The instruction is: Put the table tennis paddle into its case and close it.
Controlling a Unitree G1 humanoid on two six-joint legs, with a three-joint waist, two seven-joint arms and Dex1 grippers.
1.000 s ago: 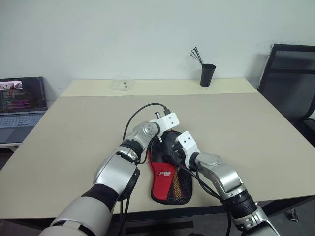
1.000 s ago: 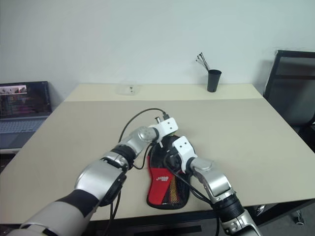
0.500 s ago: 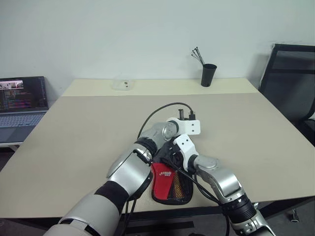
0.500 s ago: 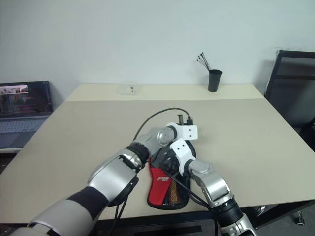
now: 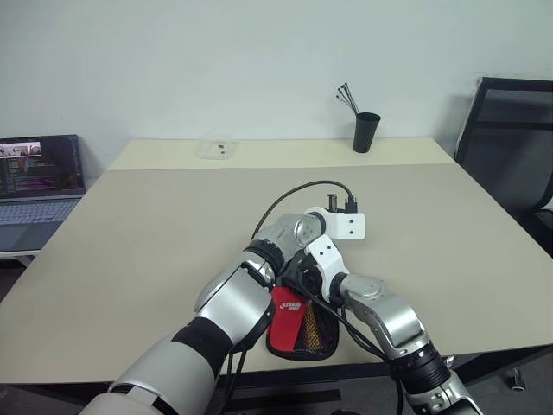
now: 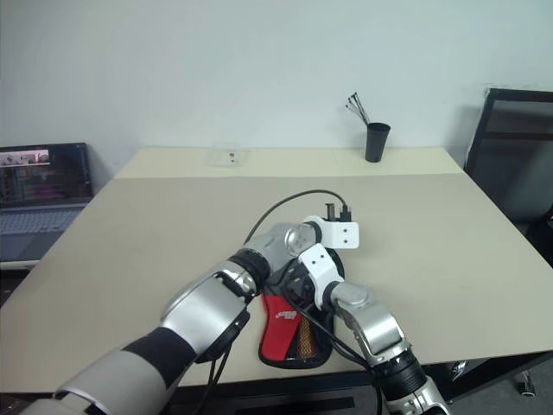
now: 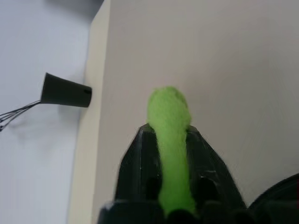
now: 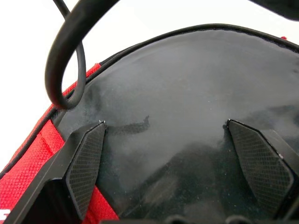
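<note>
The head views give the overall layout: the case (image 5: 298,322) lies flat near the front edge of the table (image 5: 155,233), long axis running roughly front to back, red logo panel and mesh pocket at the near end, wider round end pointing away toward the far side. Both arms cross right over that far end, so most of it is hidden there.

The right wrist view fills in that hidden part. The right gripper (image 8: 180,154) sits with its two fingers (image 8: 86,163) spread wide, one either side, nothing pinched between them, hovering just over the black rounded surface of the case with the red fabric showing off to one side. Can't tell if it actually touches. A black cable (image 8: 65,56) loops across in front.

The left wrist view shows something the head views don't: the left gripper (image 7: 169,154) has a fuzzy bright green object (image 7: 169,140) sitting between its fingers, sticking out past the tips. It's aimed out over bare table toward the right, with the black cup (image 7: 65,91) at the far edge off to its left and the case just behind and beside it.

The paddle itself I can't make out.
</note>
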